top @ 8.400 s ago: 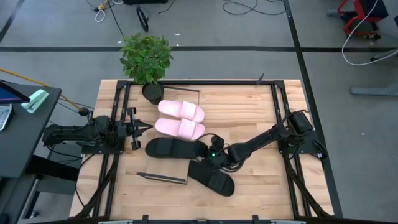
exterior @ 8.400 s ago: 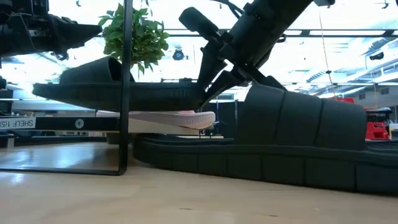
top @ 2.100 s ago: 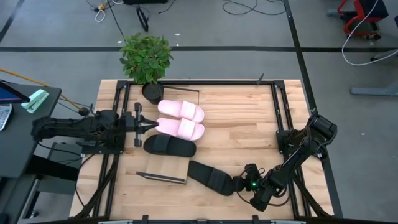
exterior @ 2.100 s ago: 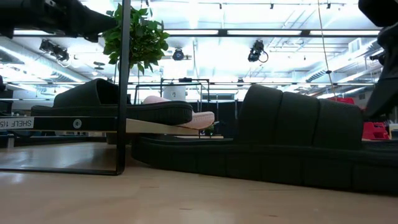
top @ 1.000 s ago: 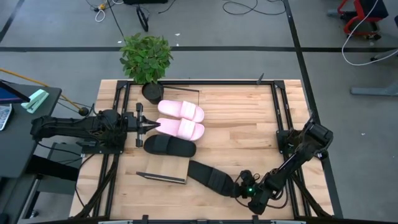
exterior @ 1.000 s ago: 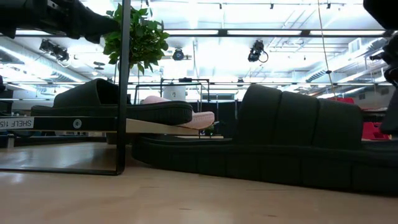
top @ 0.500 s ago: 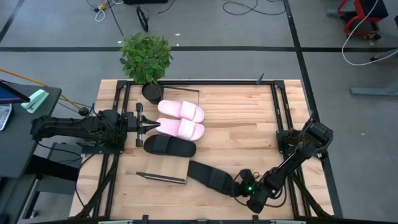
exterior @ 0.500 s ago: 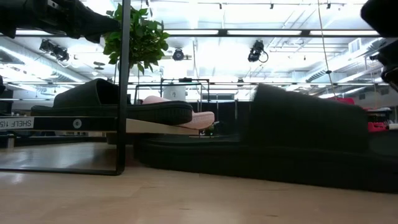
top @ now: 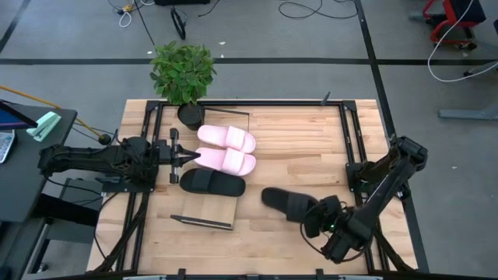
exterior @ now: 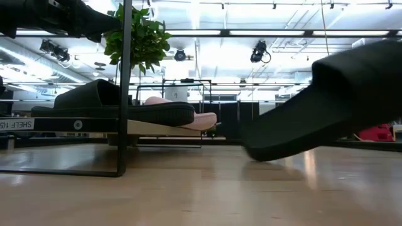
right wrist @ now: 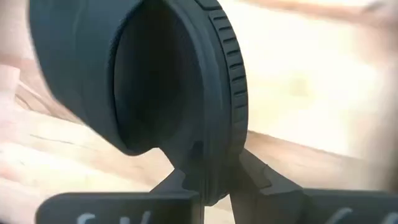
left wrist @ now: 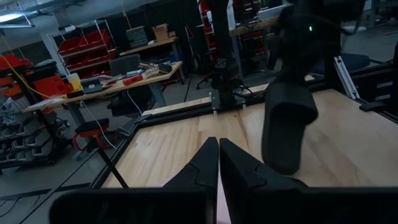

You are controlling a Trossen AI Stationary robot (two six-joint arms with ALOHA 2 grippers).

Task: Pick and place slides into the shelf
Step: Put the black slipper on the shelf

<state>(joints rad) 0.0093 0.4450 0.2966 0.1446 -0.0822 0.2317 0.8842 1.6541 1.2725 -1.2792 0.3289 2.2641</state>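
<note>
On shelf (top: 204, 222): three slides; right gripper (top: 314, 218) holds fourth slide (top: 286, 203).

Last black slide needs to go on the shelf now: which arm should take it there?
Right. Its claw is shut on the black slide, lifted off the table. The left claw is shut and empty beside the shelf.
</note>
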